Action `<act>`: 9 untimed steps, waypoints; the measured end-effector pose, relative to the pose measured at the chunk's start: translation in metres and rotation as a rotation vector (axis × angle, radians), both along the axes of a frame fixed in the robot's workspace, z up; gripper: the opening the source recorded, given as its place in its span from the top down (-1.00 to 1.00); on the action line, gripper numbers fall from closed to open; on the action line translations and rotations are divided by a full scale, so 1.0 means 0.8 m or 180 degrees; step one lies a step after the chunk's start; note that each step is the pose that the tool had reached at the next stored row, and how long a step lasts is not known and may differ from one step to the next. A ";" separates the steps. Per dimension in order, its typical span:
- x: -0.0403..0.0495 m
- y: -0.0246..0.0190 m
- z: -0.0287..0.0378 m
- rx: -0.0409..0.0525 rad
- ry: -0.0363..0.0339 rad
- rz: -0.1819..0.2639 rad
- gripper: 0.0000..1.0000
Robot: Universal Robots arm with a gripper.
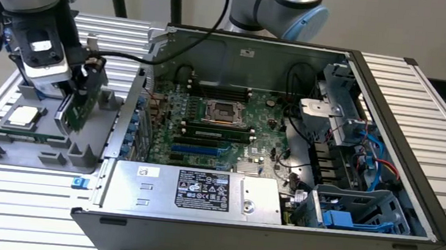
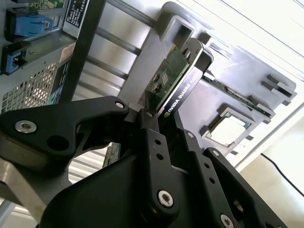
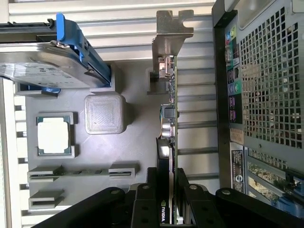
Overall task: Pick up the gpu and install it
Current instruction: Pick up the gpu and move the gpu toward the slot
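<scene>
End effector [image 3: 168,179] clamps one gpu [image 2: 167,76] | one processor [image 3: 53,135], apparently, on tray [image 3: 137,142]

Gripper [image 1: 76,91] on gpu [image 1: 77,111] over grey tray [image 1: 9,156], open computer case [image 1: 236,244]

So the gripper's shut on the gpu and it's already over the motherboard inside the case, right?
Not quite. The gripper is shut on the gpu, but it is not over the motherboard. The exterior view shows it at the gray parts tray, outside the case, on the exterior view's left.
</scene>
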State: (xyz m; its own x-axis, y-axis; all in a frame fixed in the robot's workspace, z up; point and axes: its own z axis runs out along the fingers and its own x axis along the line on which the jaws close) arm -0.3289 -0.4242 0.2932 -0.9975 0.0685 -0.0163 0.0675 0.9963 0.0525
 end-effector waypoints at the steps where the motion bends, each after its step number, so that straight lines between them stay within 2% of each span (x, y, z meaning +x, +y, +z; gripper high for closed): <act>1: 0.000 0.0000 0.0009 0.0000 0.0000 0.0000 1.00; 9: 0.000 0.0000 0.0090 0.0000 0.0000 0.0000 1.00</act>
